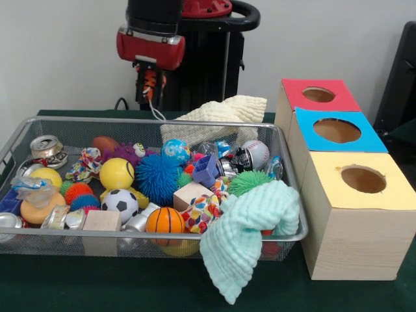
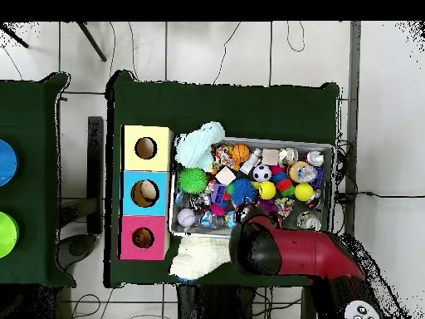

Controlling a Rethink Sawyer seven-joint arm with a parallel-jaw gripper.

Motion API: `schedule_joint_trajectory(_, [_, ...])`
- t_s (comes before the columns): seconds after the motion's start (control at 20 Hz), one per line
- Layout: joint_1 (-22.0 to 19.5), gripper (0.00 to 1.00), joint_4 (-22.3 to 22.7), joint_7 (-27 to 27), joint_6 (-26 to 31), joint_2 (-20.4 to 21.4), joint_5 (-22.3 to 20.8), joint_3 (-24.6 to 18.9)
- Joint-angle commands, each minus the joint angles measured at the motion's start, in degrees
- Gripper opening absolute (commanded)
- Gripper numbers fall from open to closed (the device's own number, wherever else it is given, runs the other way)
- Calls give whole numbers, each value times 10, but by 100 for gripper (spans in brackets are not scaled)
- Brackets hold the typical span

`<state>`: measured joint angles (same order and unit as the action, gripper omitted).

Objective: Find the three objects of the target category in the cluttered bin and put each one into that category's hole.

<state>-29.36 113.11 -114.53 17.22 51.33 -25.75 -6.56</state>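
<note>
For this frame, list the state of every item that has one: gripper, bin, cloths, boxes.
Gripper: above the bin's far edge, closed on an orange-and-black toy with a white string.
Wire bin: full of clutter.
Mint cloth: draped over the bin's front corner.
Cream cloth: lying behind the bin.
Three hole boxes: nothing visibly in the holes.

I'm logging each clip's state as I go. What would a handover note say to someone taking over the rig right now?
Tool: raised above the bin's far edge, closed on an orange-and-black toy with a white string.
Wire bin: full of clutter: balls, blocks, cans, with a mint cloth draped over its near right corner and a cream cloth behind its far rim.
Three-hole box: red hole, blue hole, yellow hole.
Done: no drop-off visible.
Left: find and place all three target objects.
</note>
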Motion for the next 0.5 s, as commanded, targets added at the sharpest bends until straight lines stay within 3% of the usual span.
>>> schedule_joint_trajectory(0.05, [37, 0, 38, -88, 60, 10, 56, -1])
schedule_joint_trajectory(0.5, [104, 0, 52, -124, 47, 3, 112, 30])
